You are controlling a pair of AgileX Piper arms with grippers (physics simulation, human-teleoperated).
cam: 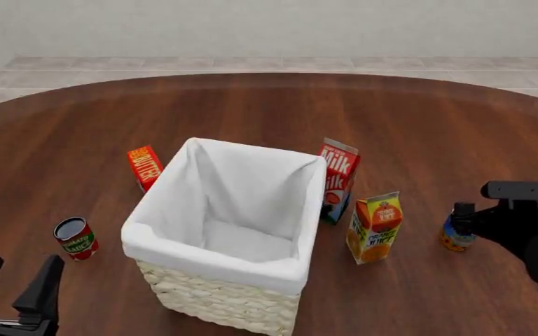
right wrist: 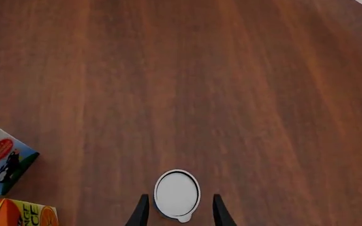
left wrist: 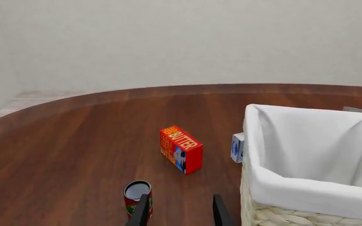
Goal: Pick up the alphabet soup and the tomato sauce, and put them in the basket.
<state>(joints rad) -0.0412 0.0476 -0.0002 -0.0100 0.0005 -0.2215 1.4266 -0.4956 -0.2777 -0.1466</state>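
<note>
Left wrist view. We record the left hand with its two dark fingers apart and nothing between them. The tomato sauce stands upright on the brown wooden table, just beside one finger and outside the gap. Beyond it lies a red butter box. The basket, lined in white cloth, stands close by, and a small blue-and-white item shows at its far corner, too little of it visible to name.

Front view. We list the basket near the middle of the table, nothing inside but its lining. The tomato sauce stands to the basket's left, well apart from it, ahead of the left hand. The butter box lies beyond the can. On the basket's right stand a milk carton and an orange juice carton. The alphabet soup stands further right, with the right hand over it.

Right wrist view. We see the right hand, fingers apart, flanking the alphabet soup by its silver top; whether they touch it we cannot tell.
</note>
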